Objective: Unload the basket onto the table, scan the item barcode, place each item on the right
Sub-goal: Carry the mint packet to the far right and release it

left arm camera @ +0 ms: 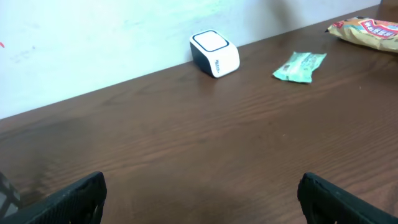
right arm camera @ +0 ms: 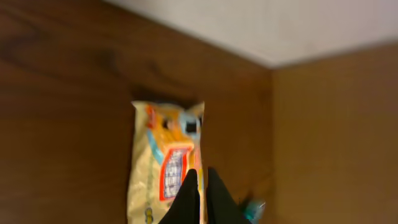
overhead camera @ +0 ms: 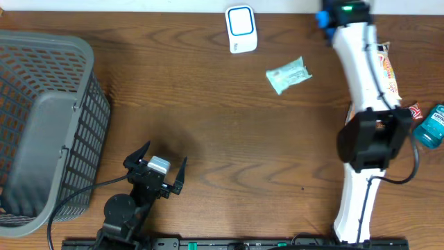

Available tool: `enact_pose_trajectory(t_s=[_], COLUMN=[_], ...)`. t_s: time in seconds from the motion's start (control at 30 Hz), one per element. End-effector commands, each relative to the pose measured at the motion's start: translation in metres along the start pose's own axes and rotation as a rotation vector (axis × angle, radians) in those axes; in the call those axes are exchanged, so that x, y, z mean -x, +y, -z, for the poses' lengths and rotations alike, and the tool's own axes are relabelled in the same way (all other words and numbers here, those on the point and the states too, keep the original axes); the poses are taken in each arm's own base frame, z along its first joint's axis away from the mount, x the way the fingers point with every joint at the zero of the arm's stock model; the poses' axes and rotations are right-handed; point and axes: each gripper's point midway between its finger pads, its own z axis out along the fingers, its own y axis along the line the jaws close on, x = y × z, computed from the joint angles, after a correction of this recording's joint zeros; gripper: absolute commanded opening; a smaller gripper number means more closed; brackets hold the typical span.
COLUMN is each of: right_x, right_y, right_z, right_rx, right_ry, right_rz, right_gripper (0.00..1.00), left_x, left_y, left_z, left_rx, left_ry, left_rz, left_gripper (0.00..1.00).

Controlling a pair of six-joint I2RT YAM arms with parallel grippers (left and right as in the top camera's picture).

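While the right pincer point(right arm camera: 201, 174) hangs shut above the snack packet point(right arm camera: 154, 186) at the overhead view's right edge, the left pincer point(overhead camera: 165, 154) stands wide open and empty. The packet looks light, crinkly and slippery; I'd pinch a sealed end seam, sparing the barcode.

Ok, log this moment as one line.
left gripper: open, empty | right gripper: shut, over snack packet | scanner: nothing presented | scan: not done
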Motion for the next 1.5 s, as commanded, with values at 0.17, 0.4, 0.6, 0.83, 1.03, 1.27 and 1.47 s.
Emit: enact_pose_trajectory(t_s=[0.17,0.4,0.6,0.83,1.03,1.27,1.47], right_x=[-0.016,-0.031,-0.067,-0.093,-0.124,-0.147,-0.174], right_y=[0.052,0.127,0.202,0.251,0.246,0.201,0.115], right_z=[-0.009,0.028,0.025,0.002,-0.028,-0.05,-0.072], right_rx=[0.594,0.963,0.93,0.865,0.662,0.498,0.341], right_ry=[-0.022,0.254,0.565,0.648,0.638,0.578,0.559], right_rz=[-0.192,-0.6,-0.864,-1.05,-1.083,-0.96,-0.994], right_gripper=[0.38,0.99,0.91,0.55,0.1,0.01,0.01], left_x=[-0.013,-0.013,-0.013,-0.013,-0.013,-0.013,-0.013], left_y=[-0.004,-0.004,-0.004,-0.004,-0.004,-0.004,-0.004], left_z=[-0.002,-0.002,-0.002,-0.002,-0.002,-0.002,-0.002], left_rx=[-0.016,-0.016,-0.016,-0.016,-0.016,-0.016,-0.016], left_ry=[0.036,0.036,0.036,0.036,0.036,0.036,0.036], left_rz=[0.016,0.016,0.016,0.016,0.016,0.016,0.016], left_gripper=[0.98,0.98,0.98,0.98,0.98,0.98,0.98])
